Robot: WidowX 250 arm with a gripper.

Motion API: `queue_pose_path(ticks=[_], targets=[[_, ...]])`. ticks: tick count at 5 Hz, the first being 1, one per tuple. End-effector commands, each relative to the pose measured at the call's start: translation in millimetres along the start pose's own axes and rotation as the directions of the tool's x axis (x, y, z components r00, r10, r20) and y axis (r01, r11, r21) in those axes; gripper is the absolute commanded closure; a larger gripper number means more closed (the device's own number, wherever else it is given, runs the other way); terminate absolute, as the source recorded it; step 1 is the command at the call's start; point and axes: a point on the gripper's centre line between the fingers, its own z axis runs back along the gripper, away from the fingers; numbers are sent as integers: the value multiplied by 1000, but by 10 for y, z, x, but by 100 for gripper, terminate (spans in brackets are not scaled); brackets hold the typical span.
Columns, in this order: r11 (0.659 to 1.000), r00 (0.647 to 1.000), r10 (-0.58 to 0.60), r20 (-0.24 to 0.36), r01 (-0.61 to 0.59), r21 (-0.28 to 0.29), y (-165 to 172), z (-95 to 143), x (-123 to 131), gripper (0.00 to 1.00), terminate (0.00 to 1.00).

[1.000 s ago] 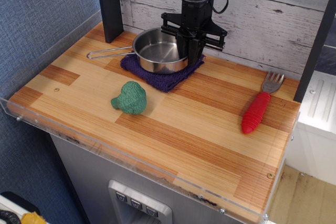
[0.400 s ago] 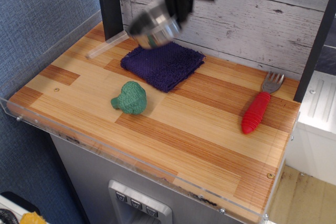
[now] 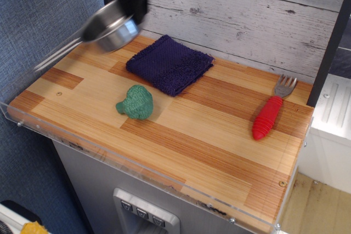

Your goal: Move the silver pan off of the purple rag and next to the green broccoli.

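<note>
My gripper (image 3: 131, 4) is at the top left of the view, shut on the rim of the silver pan (image 3: 109, 28). It holds the pan tilted in the air above the table's back left corner, with the wire handle pointing down and left; both are motion-blurred. The purple rag (image 3: 170, 64) lies bare and flat on the wooden table near the back wall, to the right of the pan. The green broccoli (image 3: 135, 102) lies on the table in front of the rag, below and right of the pan.
A fork with a red handle (image 3: 269, 114) lies at the right side of the table. A clear plastic rim (image 3: 137, 165) runs along the table's front and left edges. A white plank wall (image 3: 247, 15) stands behind. A dark post stands at the back left.
The pan has been lifted off the rag and carried left and toward the front, tilting as it goes. The rag now lies uncovered. The broccoli and fork have not moved.
</note>
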Motion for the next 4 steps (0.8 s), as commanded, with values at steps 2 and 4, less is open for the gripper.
queue_pose_path(ticks=[2,4], targets=[[998,998,-30,-59,34,57,139,-230,-297,100,0],[991,981,-106,-164,117,63,156,-633,-340,100,0]])
